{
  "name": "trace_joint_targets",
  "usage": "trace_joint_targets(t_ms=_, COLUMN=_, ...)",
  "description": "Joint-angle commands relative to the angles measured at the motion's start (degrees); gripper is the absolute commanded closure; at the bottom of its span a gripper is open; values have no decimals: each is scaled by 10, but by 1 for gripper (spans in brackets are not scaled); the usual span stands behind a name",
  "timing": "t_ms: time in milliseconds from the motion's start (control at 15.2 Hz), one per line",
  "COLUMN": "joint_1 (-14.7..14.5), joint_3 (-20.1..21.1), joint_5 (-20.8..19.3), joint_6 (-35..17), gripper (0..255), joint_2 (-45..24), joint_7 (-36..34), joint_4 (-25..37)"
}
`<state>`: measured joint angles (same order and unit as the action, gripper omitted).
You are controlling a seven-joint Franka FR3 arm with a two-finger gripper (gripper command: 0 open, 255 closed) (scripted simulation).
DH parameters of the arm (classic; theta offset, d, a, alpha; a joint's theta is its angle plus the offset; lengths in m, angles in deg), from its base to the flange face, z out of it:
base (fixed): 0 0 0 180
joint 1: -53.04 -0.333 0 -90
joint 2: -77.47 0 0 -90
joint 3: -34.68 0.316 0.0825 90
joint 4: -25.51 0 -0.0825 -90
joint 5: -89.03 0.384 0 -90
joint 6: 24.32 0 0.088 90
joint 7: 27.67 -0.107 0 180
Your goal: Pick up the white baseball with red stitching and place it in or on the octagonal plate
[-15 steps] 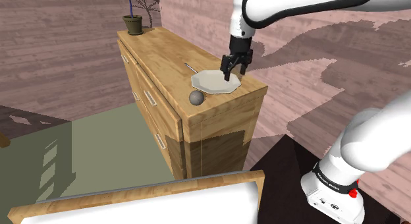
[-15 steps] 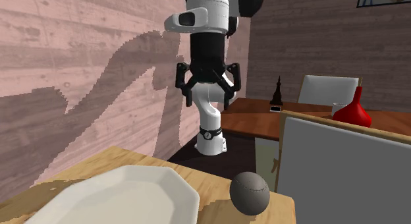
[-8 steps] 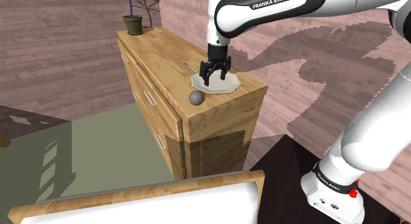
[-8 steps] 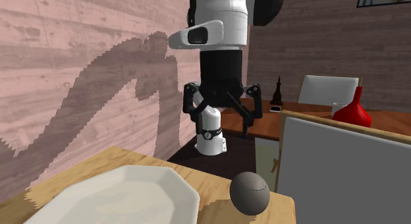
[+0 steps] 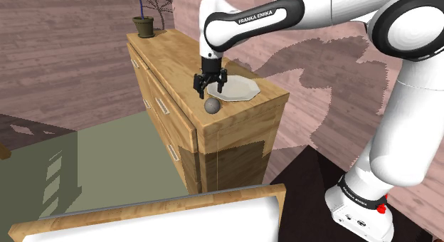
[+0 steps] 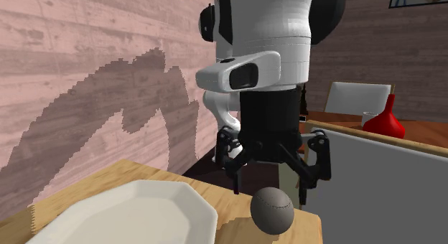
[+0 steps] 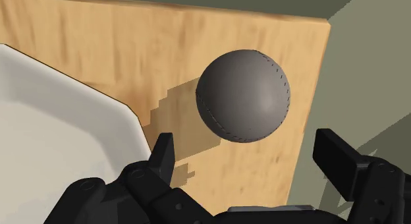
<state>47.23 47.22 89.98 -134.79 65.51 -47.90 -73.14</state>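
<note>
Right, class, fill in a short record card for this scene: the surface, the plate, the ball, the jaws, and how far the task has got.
surface: wooden dresser with drawers
plate: white, octagonal, flat on the dresser
ball: dark grey, stitched, near the dresser's corner, apart from the plate
jaws: open, above the ball, not touching it
task state: ball not yet grasped
</note>
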Motion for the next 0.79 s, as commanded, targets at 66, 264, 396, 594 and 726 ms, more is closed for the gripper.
trace_joint_targets(t_ms=66, joint_1=-1, joint_3=0, joint_5=-1, joint_6=-18, gripper=0, joint_2=-9, joint_7=-1, joint_4=-9)
trace_joint_targets(t_ms=264, joint_1=-2, joint_3=0, joint_5=-2, joint_6=-40, gripper=0, joint_2=-15, joint_7=-2, joint_4=-25)
trace_joint_targets(t_ms=396, joint_1=-2, joint_3=0, joint_5=-3, joint_6=-51, gripper=0, joint_2=-18, joint_7=-2, joint_4=-33)
trace_joint_targets(t_ms=594, joint_1=-2, joint_3=0, joint_5=-3, joint_6=-51, gripper=0, joint_2=-18, joint_7=-2, joint_4=-33)
trace_joint_targets(t_ms=726, joint_1=-2, joint_3=0, joint_5=-3, joint_6=-51, gripper=0, joint_2=-18, joint_7=-2, joint_4=-33)
